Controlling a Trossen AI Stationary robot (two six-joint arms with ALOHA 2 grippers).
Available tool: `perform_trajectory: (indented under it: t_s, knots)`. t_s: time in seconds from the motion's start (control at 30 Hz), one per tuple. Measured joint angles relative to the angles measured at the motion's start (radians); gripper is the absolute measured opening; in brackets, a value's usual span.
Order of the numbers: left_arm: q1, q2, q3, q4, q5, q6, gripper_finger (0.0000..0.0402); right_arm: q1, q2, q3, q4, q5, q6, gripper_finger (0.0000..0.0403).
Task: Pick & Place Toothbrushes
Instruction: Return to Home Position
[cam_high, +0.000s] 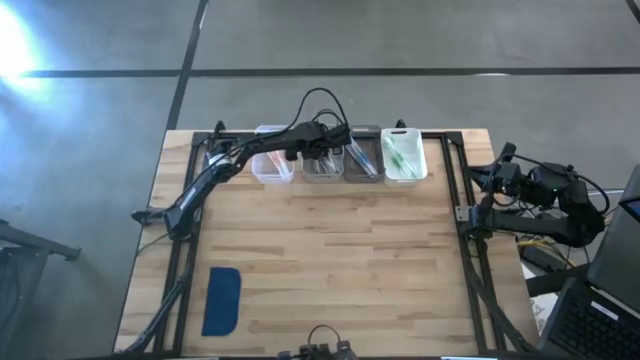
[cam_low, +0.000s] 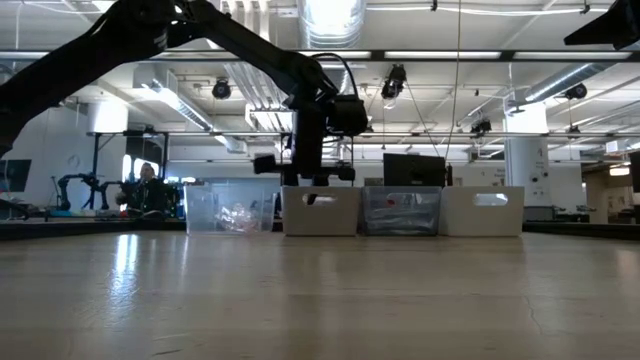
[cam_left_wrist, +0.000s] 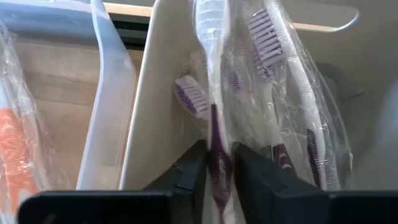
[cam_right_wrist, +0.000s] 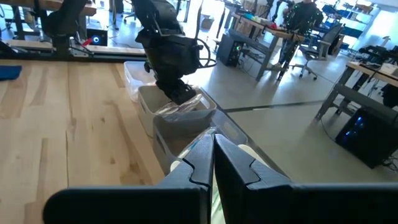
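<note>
Four small bins stand in a row at the table's far edge. My left gripper (cam_high: 322, 152) reaches down into the second bin from the left (cam_high: 322, 172), a white one (cam_left_wrist: 155, 106). That bin holds several toothbrushes (cam_left_wrist: 273, 56) in clear wrappers, white with purple bristles and handles. The gripper is closing on one of them (cam_left_wrist: 211, 68). The rightmost bin (cam_high: 404, 160) holds green toothbrushes. The leftmost, clear bin (cam_high: 272, 166) holds wrapped ones with orange (cam_left_wrist: 15, 137). My right gripper (cam_right_wrist: 213, 152) is shut on nothing, above the table's right edge (cam_high: 500, 178). My left gripper is closing on the purple handle (cam_left_wrist: 219, 163) of a wrapped white-and-purple toothbrush between its two fingers (cam_left_wrist: 189, 171). The fingers slant down into the bin and lie roughly along the brush. The brush head (cam_left_wrist: 208, 25) points away, inside the bin among the others.
A flat dark-blue pad (cam_high: 222, 300) lies at the table's near left. The wide wooden tabletop (cam_high: 330, 260) spreads in front of the bins. Black frame rails run along the table's left and right sides. The room beyond shows desks and a person far off (cam_low: 148, 185).
</note>
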Motion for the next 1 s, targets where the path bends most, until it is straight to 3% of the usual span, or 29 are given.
perform_trajectory:
  t_s: [0.17, 0.43, 0.87, 1.0]
  knots:
    - [0.0, 0.0, 0.0, 0.001, 0.0, 0.001, 0.0049, 0.0, 0.0, 0.0, 0.0, 0.0, 0.001, 0.0008]
    - [-0.005, -0.002, 0.052, -0.003, -0.01, 0.022, 0.0036, 0.0, 0.0, 0.0, 0.0, 0.0, 0.0, 0.0008]
    - [-0.034, -0.007, 0.296, -0.236, -0.117, -0.02, 0.0028, 0.0, 0.0, 0.0, 0.0, 0.0, 0.001, 0.0008]
    - [-0.044, -0.039, 0.366, -0.241, -0.134, -0.148, 0.0028, 0.0, 0.0, 0.0, 0.0, 0.0, 0.0, 0.0008]
